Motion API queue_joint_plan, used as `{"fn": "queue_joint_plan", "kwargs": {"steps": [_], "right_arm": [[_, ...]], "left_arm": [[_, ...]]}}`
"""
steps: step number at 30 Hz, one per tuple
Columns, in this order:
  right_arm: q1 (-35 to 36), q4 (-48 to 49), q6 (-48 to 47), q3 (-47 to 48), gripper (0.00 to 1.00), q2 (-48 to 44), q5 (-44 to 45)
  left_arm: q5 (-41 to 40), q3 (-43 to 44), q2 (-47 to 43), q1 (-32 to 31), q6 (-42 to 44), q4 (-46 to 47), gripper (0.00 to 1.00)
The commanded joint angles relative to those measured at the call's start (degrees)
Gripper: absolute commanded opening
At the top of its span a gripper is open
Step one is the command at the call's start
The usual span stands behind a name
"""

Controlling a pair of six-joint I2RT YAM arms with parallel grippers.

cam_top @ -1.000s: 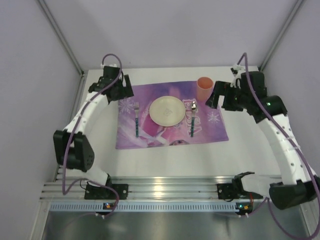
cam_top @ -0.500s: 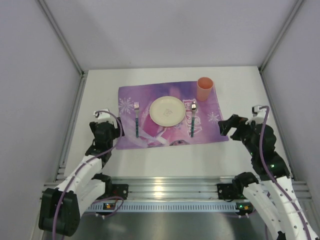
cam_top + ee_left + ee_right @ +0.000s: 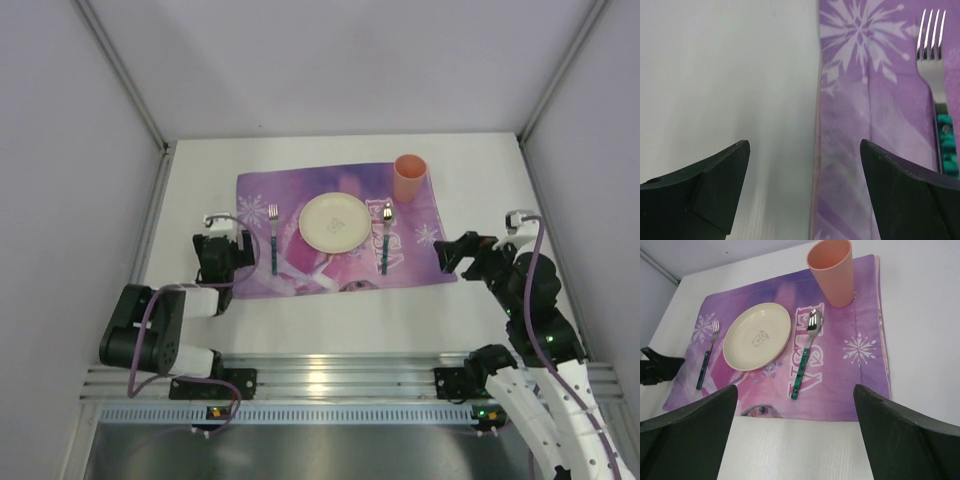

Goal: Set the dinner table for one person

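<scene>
On the white dinner table (image 3: 330, 320) lies a purple placemat (image 3: 300, 268). On it are a cream plate (image 3: 333, 221), a fork (image 3: 272, 238) to its left, a spoon (image 3: 385, 238) to its right and an orange cup (image 3: 410, 178) at the far right corner. My left gripper (image 3: 232, 250) is open and empty, low over the mat's left edge; its wrist view shows the mat's edge (image 3: 818, 150) and the fork (image 3: 935, 75). My right gripper (image 3: 455, 255) is open and empty by the mat's right near corner; its wrist view shows the plate (image 3: 757, 336), spoon (image 3: 807, 350) and cup (image 3: 832, 272).
Silver aluminium rails (image 3: 330, 380) run along the near edge with both arm bases. Grey walls and corner posts close the table at the left, right and back.
The left arm has folded back, its gripper dropping well down toward the mat's left edge. The right gripper has moved toward the near side and turned. The place setting is unchanged.
</scene>
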Motion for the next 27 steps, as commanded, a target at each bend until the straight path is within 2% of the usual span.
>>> {"fn": "queue_joint_plan", "kwargs": {"steps": [1,3,5,7,11,13,15,16,18,24,27], "right_arm": [[0.3,0.2,-1.7,3.7,1.0,2.4,-3.0],[0.3,0.6,-2.6,4.1,1.0,3.1,-3.0],[0.3,0.6,-3.9,4.8,1.0,3.8,-3.4],[0.3,0.7,-4.7,4.9,1.0,3.9,-4.2],[0.3,0.6,-3.9,3.9,1.0,3.9,-4.4],[0.3,0.6,-2.6,3.1,1.0,4.0,-3.9],[0.4,1.1,-1.4,2.6,1.0,4.1,-2.1],[0.4,1.3,0.0,2.2,1.0,4.5,-1.0],[0.3,1.5,1.3,2.6,1.0,5.3,2.5],[0.3,-0.6,0.1,9.1,1.0,8.9,7.8],[0.3,-0.9,1.7,9.2,1.0,8.7,10.8]], "left_arm": [[4.6,6.6,4.3,1.2,2.4,8.0,0.96],[6.0,8.6,6.3,1.6,3.5,7.0,0.94],[6.6,8.6,7.2,2.8,3.7,8.3,0.96],[8.5,6.4,9.1,4.6,3.7,15.7,0.98],[13.5,2.9,9.8,8.0,0.6,17.2,0.98],[14.3,0.4,12.7,8.1,1.6,28.3,0.98],[13.7,3.7,10.4,8.1,0.9,18.6,0.98],[13.8,2.9,11.0,8.1,1.4,23.7,0.99],[13.5,1.5,11.8,8.0,1.8,26.5,0.98],[13.5,2.0,11.1,8.0,1.5,23.7,0.98],[13.5,2.1,11.0,8.0,1.6,23.7,0.98]]}}
